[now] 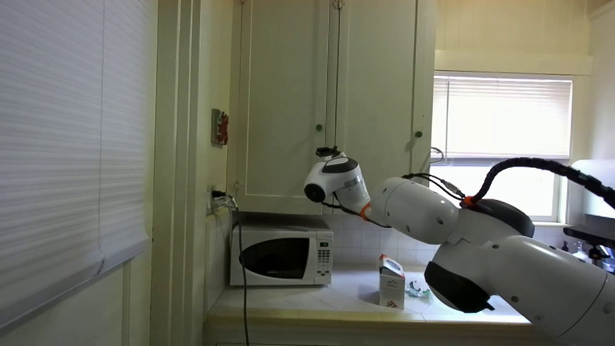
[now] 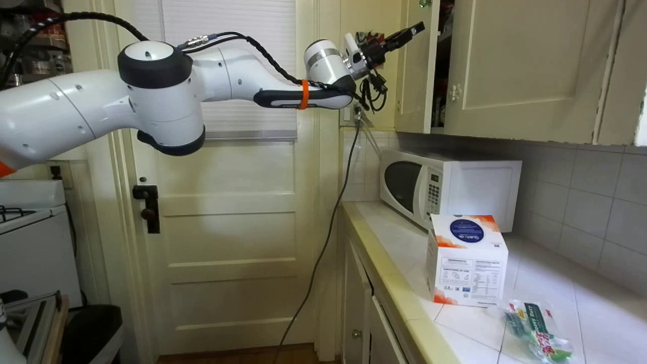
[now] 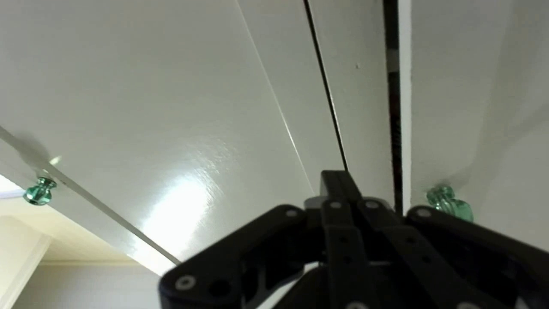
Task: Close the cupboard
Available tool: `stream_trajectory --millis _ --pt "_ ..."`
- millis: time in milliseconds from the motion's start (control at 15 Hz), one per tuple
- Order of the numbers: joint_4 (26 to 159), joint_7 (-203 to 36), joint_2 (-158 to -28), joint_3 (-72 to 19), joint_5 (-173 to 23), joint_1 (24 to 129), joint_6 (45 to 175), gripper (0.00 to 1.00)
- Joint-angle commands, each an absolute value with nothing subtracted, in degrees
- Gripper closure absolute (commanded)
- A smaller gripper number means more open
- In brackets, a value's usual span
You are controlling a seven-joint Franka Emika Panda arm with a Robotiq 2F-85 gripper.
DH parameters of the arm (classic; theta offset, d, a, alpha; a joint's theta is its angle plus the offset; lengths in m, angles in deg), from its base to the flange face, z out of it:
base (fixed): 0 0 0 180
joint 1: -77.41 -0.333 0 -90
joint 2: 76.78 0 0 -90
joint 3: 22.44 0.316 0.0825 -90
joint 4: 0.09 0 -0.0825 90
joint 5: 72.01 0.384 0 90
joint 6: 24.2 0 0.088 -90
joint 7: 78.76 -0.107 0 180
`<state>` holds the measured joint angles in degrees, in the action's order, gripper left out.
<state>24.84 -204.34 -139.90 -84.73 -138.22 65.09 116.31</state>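
The cream-white cupboard stands above the microwave. Its left door (image 1: pixel 283 105) hangs slightly ajar; in an exterior view this door (image 2: pixel 415 71) shows a dark gap (image 2: pixel 442 65) with a shelf edge and a little of the contents inside. In the wrist view the ajar door (image 3: pixel 480 86) is on the right, with a green glass knob (image 3: pixel 450 201). My gripper (image 3: pixel 339 176) is shut and empty, its tips aimed at the strip between the two doors, left of the gap. In an exterior view the gripper (image 2: pixel 418 28) overlaps the door; I cannot tell whether they touch.
The neighbouring cupboard door (image 1: pixel 377 86) is shut. Below stand a white microwave (image 1: pixel 281 257) and a white-orange box (image 2: pixel 467 268) on the tiled counter, with a plastic package (image 2: pixel 538 328) beside it. A cord (image 2: pixel 331 222) hangs from the wall outlet.
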Motion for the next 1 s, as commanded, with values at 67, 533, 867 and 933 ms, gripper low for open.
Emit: stream_trajectory --millis 67,533,867,933 --pt "24.84 -208.38 -140.83 -85.32 -144.67 65.04 117.45 1.00" --pt "24.85 -195.89 -136.62 -69.25 -138.44 69.44 130.09 1.00" --pt "24.86 -179.31 -134.84 -53.98 -129.80 73.44 130.56 1.00" --pt "24.85 -176.25 -134.69 -51.14 -127.91 74.17 130.20 1.00"
